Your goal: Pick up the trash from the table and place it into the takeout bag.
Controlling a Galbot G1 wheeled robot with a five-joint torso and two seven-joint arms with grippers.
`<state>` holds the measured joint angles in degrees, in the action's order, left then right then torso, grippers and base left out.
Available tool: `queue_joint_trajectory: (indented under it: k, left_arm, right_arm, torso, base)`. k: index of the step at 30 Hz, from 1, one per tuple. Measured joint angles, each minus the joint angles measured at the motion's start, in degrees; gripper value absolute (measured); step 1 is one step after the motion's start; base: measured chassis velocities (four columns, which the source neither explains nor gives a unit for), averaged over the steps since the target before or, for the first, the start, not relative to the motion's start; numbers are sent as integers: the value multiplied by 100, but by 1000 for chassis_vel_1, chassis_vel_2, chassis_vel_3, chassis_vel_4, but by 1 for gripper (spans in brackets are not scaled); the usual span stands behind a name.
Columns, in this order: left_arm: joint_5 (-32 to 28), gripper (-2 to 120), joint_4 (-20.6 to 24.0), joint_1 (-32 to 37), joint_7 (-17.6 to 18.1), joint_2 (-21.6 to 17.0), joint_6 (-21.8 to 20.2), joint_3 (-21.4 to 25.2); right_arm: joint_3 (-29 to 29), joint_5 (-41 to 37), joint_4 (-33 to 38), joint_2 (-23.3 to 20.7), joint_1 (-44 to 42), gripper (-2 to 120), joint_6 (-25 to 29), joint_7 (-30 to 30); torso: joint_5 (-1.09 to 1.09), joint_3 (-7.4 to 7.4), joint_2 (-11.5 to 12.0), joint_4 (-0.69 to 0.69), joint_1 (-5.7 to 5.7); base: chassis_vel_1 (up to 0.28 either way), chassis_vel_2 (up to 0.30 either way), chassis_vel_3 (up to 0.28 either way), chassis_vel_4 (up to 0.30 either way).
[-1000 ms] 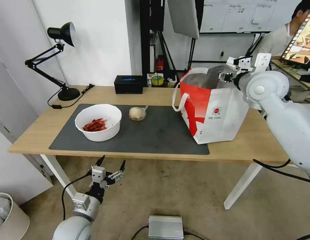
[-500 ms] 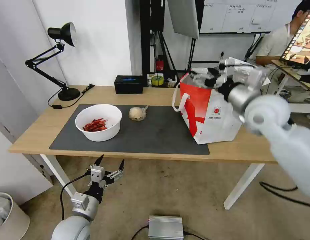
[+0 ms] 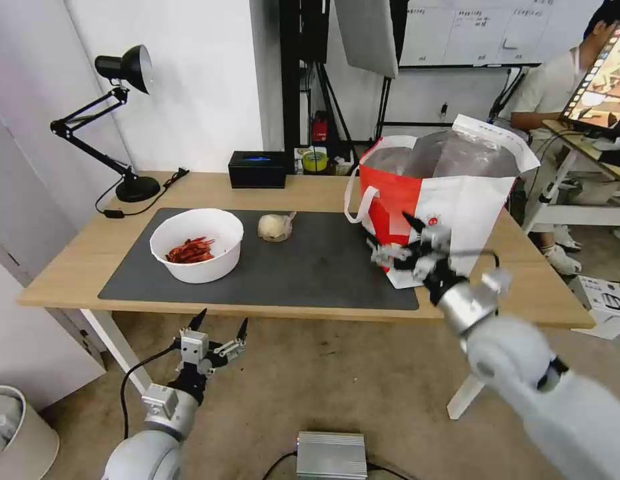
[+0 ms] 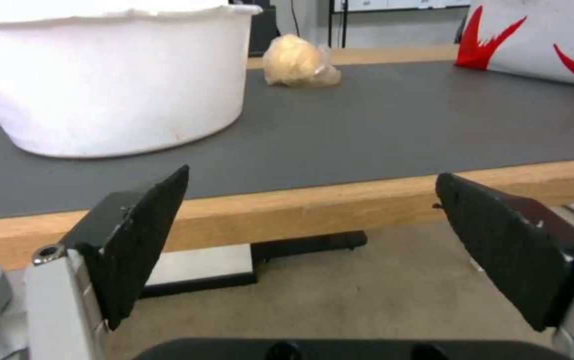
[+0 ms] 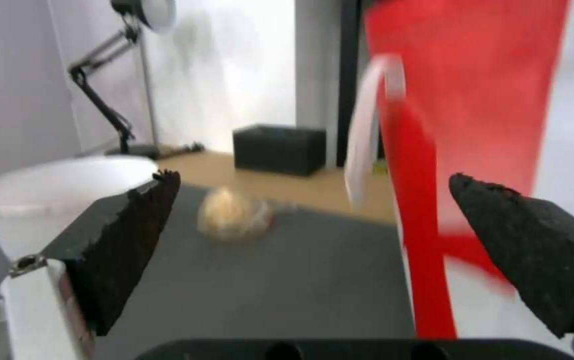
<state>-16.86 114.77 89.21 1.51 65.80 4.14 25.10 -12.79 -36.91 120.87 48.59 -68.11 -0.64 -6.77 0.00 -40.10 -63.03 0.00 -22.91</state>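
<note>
Right gripper (image 3: 398, 245) is empty with fingers spread apart, hanging in front of the takeout bag (image 3: 450, 227), low at its red-and-white front face, over the near edge of the dark mat (image 3: 323, 273). The bag's mouth is above and behind it, foil lining showing.

Left gripper (image 3: 218, 327) is also spread wide and holding nothing, parked just above table (image 3: 77, 267) height, out in front of the desk. From it the white bowl (image 3: 197, 243) sits ahead and to the left on the mat.

Remaining trash on the table: the white bowl with red scraps, and the balled plastic wrap (image 3: 275, 227).

- Wrap: ahead of the right gripper and off to its left, on the mat, between the bowl and the bag. The right wrist view puts it (image 5: 234, 215) roughly centred between the open fingers, farther along the mat. It's a round lump with no real long axis, so approach angle looks uncritical.
- Bowl: beyond the wrap from the right gripper, well apart; ahead and to the left of the left gripper, at about its height.

My read: right arm is nearer the wrap but higher above the table, while the left is nearer the bowl and already just above table height.
</note>
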Motion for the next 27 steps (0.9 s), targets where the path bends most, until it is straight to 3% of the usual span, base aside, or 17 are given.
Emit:
queue_joint_trajectory:
  k: [12, 27]
  left_arm:
    - [1, 100, -41, -16, -1, 3, 15, -69]
    - [11, 100, -87, -38, -1, 30, 24, -118]
  right_arm:
    - [-84, 1030, -243, 583, -1393, 100, 691, -143]
    - [-69, 1202, -436, 845, -1881, 100, 857, -248]
  torso:
    - [0, -1, 0, 0, 0]
    - [0, -1, 0, 0, 0]
  base:
    - [0, 0, 0, 0]
    - [0, 0, 0, 0]
